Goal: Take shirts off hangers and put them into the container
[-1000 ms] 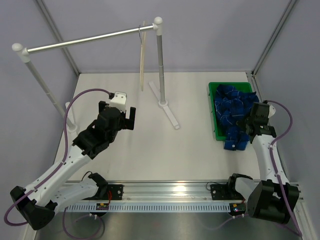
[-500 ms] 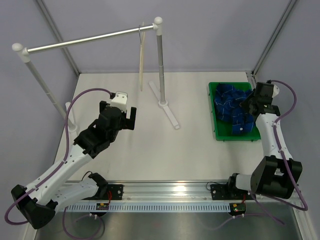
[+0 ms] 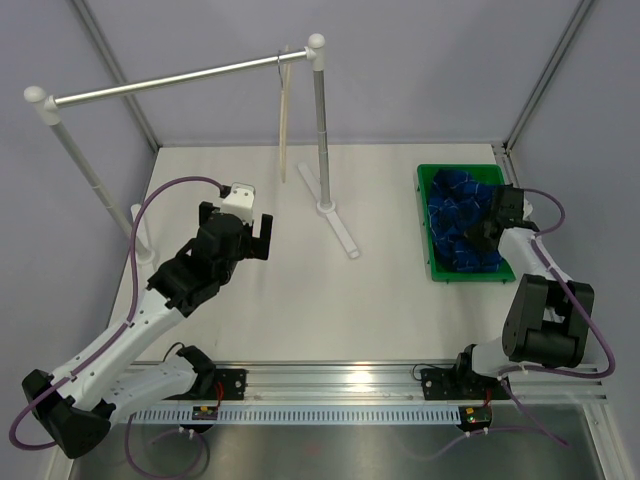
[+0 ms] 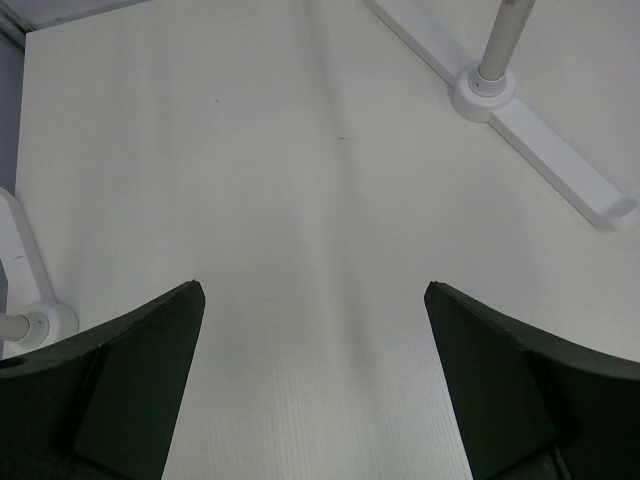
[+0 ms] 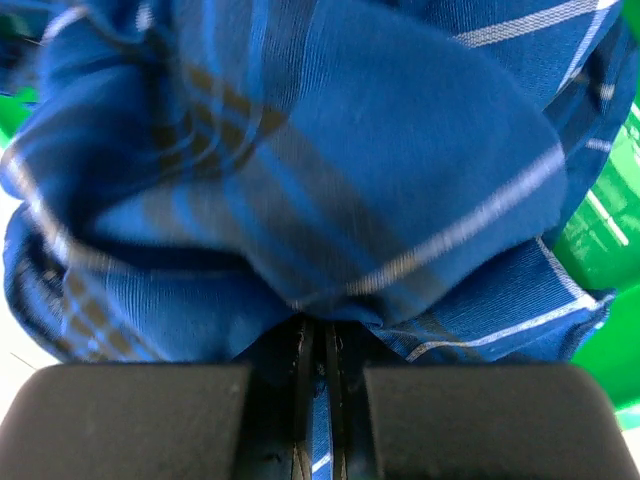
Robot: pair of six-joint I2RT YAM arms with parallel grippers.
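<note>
The dark blue checked shirt (image 3: pixel 458 218) lies bunched in the green container (image 3: pixel 428 232) at the right of the table. My right gripper (image 3: pixel 486 228) is down on the pile's right side. In the right wrist view its jaws (image 5: pixel 320 345) are shut on a fold of the shirt (image 5: pixel 330 160), and the green container (image 5: pixel 600 235) shows at the right edge. The pale wooden hanger (image 3: pixel 284 110) hangs bare and edge-on from the silver rail (image 3: pixel 170 82). My left gripper (image 3: pixel 236 226) hovers open over the table's left half, with only bare table between its fingers (image 4: pixel 150 360).
The rail's stand has a post with a white cross foot (image 3: pixel 335 222) mid-table, also in the left wrist view (image 4: pixel 530 130). A second post and foot (image 3: pixel 140 235) stand at the left edge. Grey walls close in the table on three sides.
Cloth that spilled over the container's near edge was carried back and down by my right gripper. It now lies inside. The left arm has not moved.
</note>
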